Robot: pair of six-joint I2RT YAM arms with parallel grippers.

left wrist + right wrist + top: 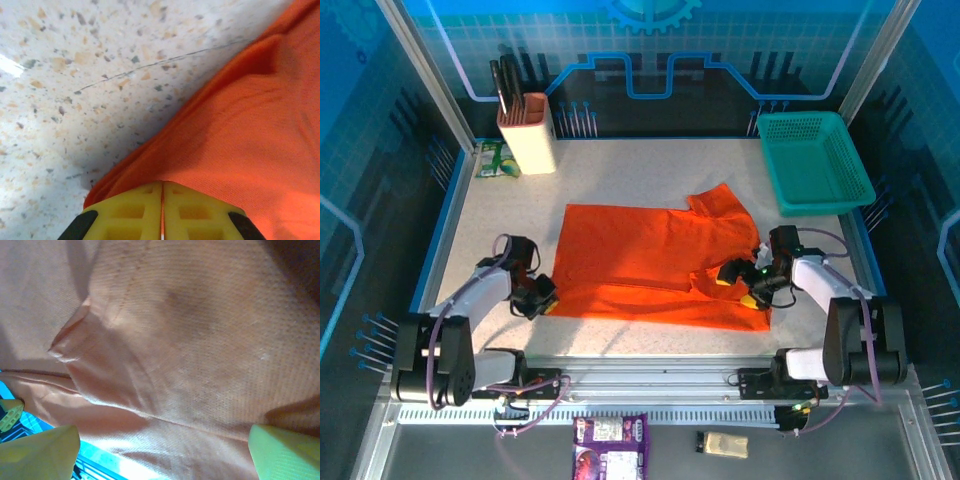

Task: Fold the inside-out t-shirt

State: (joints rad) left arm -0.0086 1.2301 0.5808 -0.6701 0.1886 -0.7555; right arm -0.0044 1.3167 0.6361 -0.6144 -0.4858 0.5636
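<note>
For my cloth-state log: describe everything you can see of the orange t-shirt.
The t-shirt is plain bright orange, thin fine-knit cloth. It lies mostly flat on the speckled table, with one sleeve pointing toward the table's far edge and creases bunched on its right side. The left gripper is shut on its near left corner; the right gripper is open over the rumpled right part.
</note>
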